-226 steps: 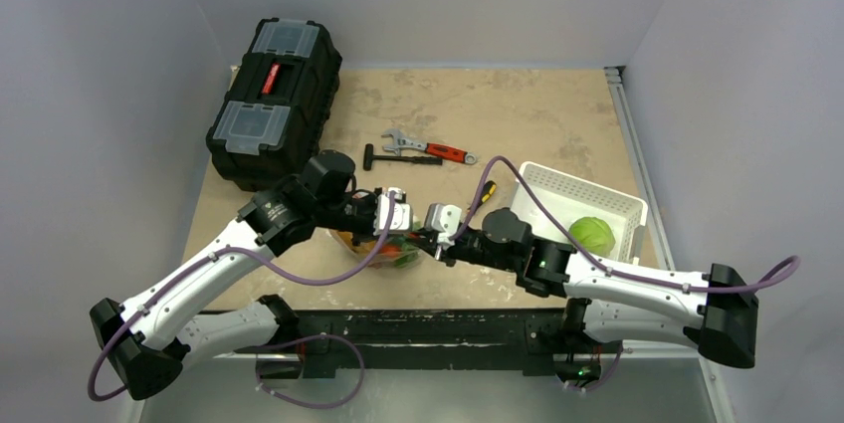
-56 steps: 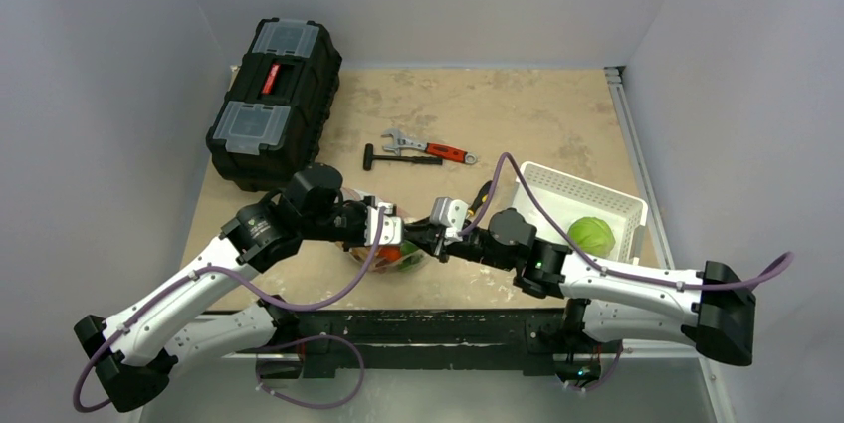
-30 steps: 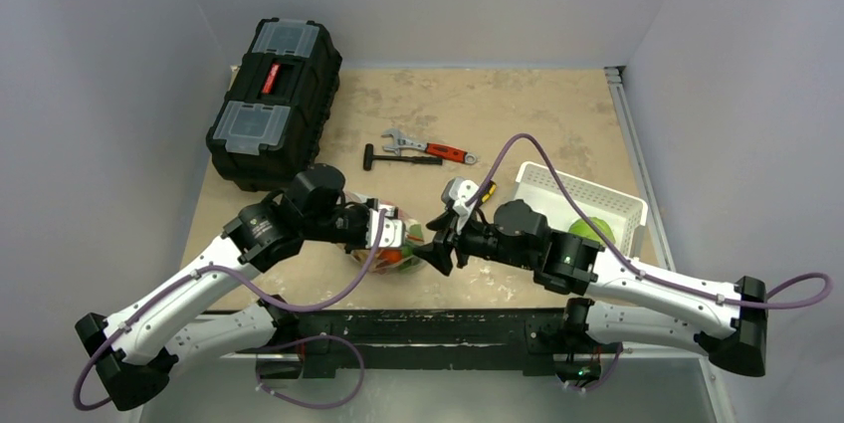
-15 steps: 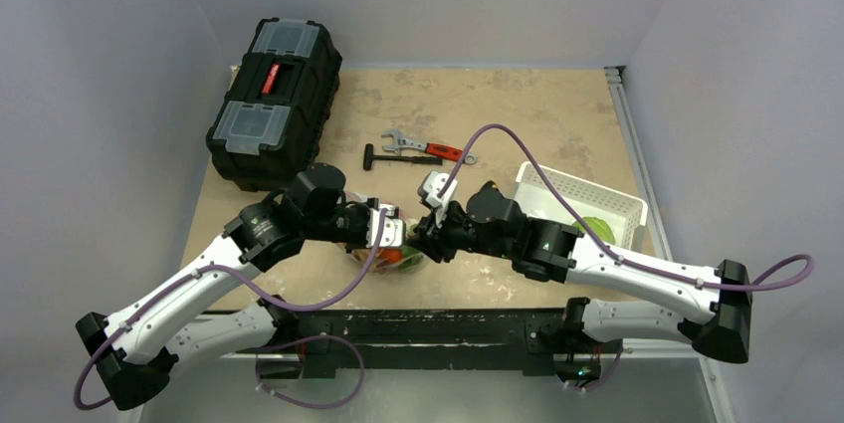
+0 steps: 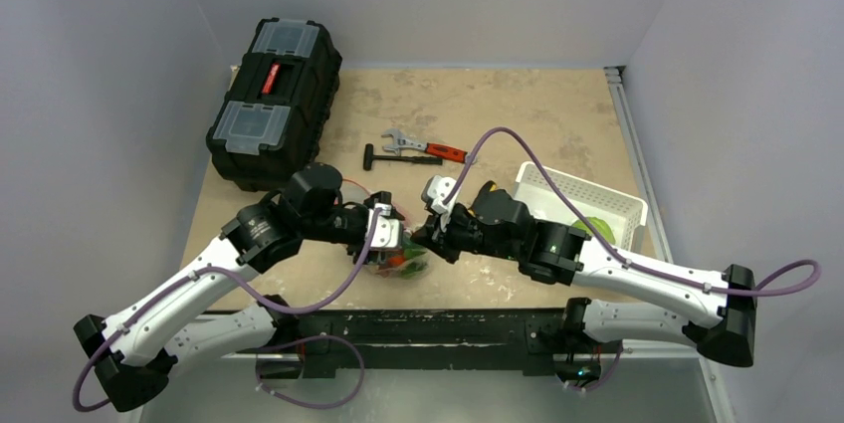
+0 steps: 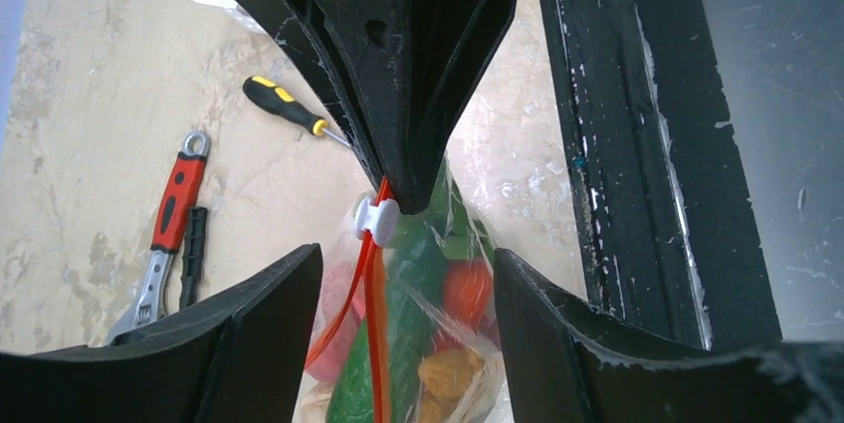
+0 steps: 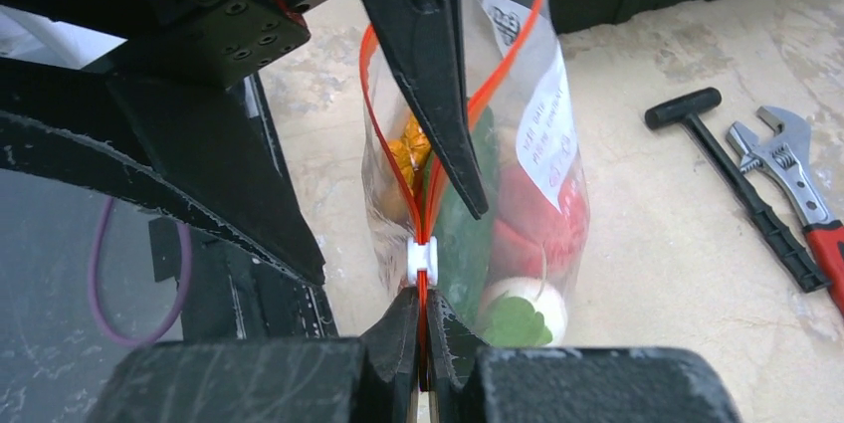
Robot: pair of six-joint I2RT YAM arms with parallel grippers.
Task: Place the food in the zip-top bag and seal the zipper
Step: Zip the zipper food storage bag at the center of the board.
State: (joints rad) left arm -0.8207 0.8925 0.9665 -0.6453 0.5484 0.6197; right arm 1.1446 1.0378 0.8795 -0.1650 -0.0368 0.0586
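Note:
The clear zip-top bag (image 5: 401, 262) stands near the table's front edge between both grippers. It holds food: a green cucumber (image 6: 413, 284), an orange-red piece (image 6: 466, 289), a white radish (image 7: 523, 309) and a red piece (image 7: 527, 224). My right gripper (image 7: 420, 299) is shut on the orange-red zipper (image 7: 422, 289) just behind the white slider (image 7: 422, 259). Beyond the slider the mouth gapes open. My left gripper (image 6: 408, 343) is open and straddles the bag. In the right wrist view one of its fingers (image 7: 433, 75) lies over the open mouth. A green leafy ball (image 5: 600, 228) lies in the basket.
A white slotted basket (image 5: 557, 176) stands at the right. A black toolbox (image 5: 274, 105) sits at the back left. A red-handled wrench (image 5: 430, 150) and a black T-handle tool (image 5: 398, 160) lie mid-table. A yellow-black screwdriver (image 6: 284, 105) lies beyond the bag.
My right gripper pulled back from the bag, then swung left and closed on the zipper end by the slider. My left gripper opened at the bag.

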